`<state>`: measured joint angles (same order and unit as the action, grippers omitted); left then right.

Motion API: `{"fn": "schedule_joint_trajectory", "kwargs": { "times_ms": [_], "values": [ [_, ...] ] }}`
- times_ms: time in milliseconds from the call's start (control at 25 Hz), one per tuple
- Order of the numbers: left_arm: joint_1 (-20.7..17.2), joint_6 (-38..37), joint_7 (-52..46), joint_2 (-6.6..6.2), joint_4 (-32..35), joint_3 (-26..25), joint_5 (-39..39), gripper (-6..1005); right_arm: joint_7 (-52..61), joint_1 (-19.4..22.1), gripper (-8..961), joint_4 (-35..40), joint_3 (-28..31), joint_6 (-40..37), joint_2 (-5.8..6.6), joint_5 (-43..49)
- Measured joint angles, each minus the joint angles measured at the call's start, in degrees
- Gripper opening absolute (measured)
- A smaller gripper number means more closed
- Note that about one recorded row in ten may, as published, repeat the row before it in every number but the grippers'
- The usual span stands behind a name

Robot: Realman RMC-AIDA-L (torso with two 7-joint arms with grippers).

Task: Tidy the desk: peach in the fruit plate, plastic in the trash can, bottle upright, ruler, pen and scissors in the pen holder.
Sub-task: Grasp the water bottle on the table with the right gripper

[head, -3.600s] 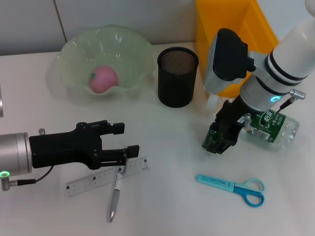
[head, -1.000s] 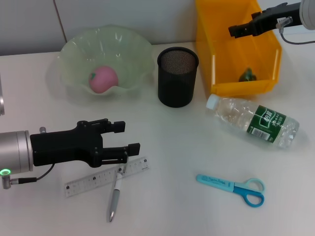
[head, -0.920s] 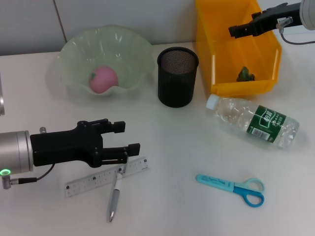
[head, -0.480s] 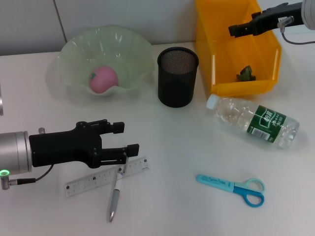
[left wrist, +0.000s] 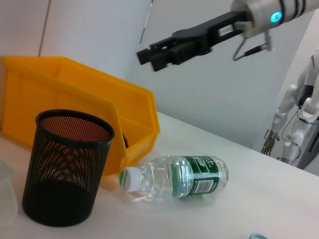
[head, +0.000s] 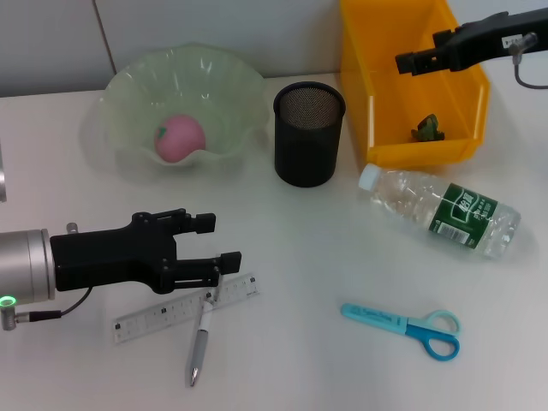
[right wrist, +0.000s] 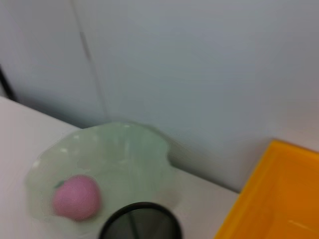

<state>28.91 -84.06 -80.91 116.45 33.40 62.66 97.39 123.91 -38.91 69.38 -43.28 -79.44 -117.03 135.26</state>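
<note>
The pink peach (head: 180,137) lies in the pale green fruit plate (head: 128,81). A green scrap of plastic (head: 428,128) rests inside the yellow trash can (head: 411,34). My right gripper (head: 407,62) hangs above that can, open and holding nothing. The bottle (head: 445,210) lies on its side in front of the can. My left gripper (head: 216,241) hovers open just above the clear ruler (head: 184,308) and the pen (head: 199,342), which crosses it. Blue scissors (head: 402,324) lie at the front right. The black mesh pen holder (head: 309,133) holds nothing I can see.
A grey wall runs behind the white table. The pen holder stands between the plate and the can, with the bottle's cap (head: 368,177) near the can's front corner. Another robot (left wrist: 299,119) stands far off beyond the table.
The right gripper, earlier shut on the plastic beside the bottle, has risen over the trash can and let it go; the plastic now lies inside. The left arm has not moved.
</note>
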Motion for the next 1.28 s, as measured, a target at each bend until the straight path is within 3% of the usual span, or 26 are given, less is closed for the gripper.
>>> {"fn": "schedule_joint_trajectory", "kwargs": {
  "times_ms": [240, 440, 760, 1000, 1280],
  "values": [
    [0.3, 0.0, 0.1, -0.15, 0.0, 0.0, 0.1, 813, -0.1, 4.0, 793, 4.1, 0.1, -10.8, 0.20, -7.1],
    [0.3, 0.0, 0.0, -0.33, 0.0, 0.0, 0.2, 812, -1.2, 5.6, 793, 4.7, 0.3, -16.7, 0.73, -7.9],
    [0.3, 0.1, 0.0, -0.35, 0.0, 0.0, 0.2, 812, -2.8, 6.3, 793, 2.9, 1.5, -20.9, 1.52, -7.3],
    [0.4, 0.0, 0.0, -0.31, 0.4, 0.0, 0.2, 813, -3.0, 2.8, 793, 1.6, 0.9, -24.9, 3.44, 1.2],
    [0.4, 0.1, -0.4, -0.10, 0.3, -0.1, -0.2, 813, -2.4, -3.9, 793, -1.0, 0.6, -27.3, 4.30, 14.9]
  ]
}}
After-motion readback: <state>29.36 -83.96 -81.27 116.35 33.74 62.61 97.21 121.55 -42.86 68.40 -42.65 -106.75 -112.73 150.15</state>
